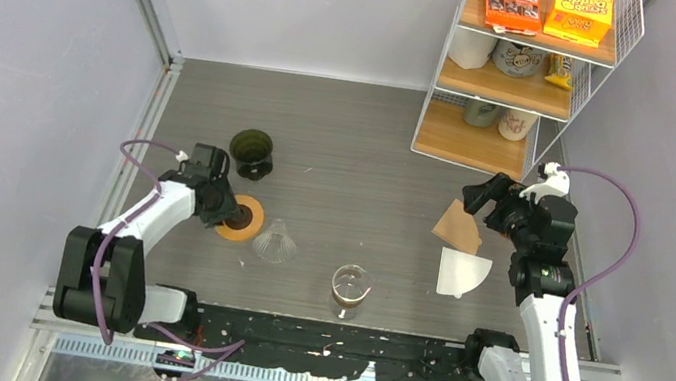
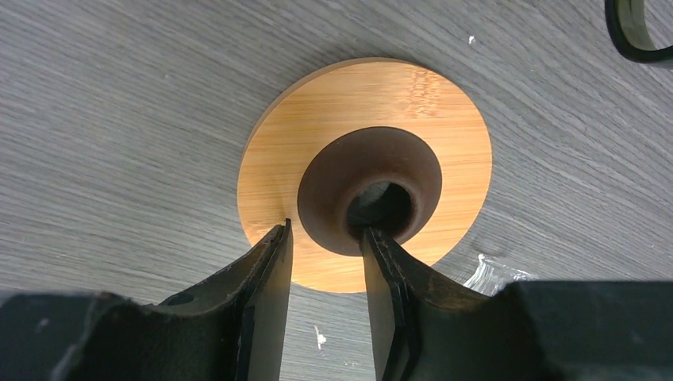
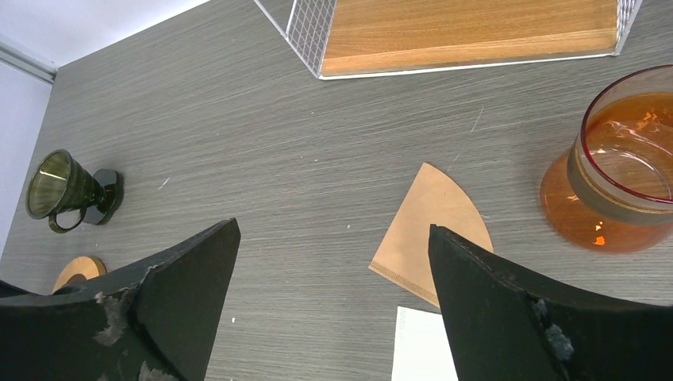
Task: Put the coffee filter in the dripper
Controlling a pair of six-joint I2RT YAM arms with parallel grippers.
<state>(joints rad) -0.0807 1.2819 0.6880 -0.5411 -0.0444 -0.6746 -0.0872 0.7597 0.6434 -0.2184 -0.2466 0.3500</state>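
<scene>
Left gripper (image 2: 327, 228) closing on the dark collar (image 2: 333, 178) of the bamboo disc (image 2: 444, 135), right gripper (image 3: 333, 230) spread wide above the brown filter (image 3: 432, 218)

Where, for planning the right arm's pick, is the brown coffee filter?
Top view: the brown filter lies right of centre, between the white filter and the right gripper.

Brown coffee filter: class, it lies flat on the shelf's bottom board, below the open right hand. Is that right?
No. The brown coffee filter lies flat on the table, not on the shelf's bottom board, below the open right hand. The right wrist view shows it.
</scene>
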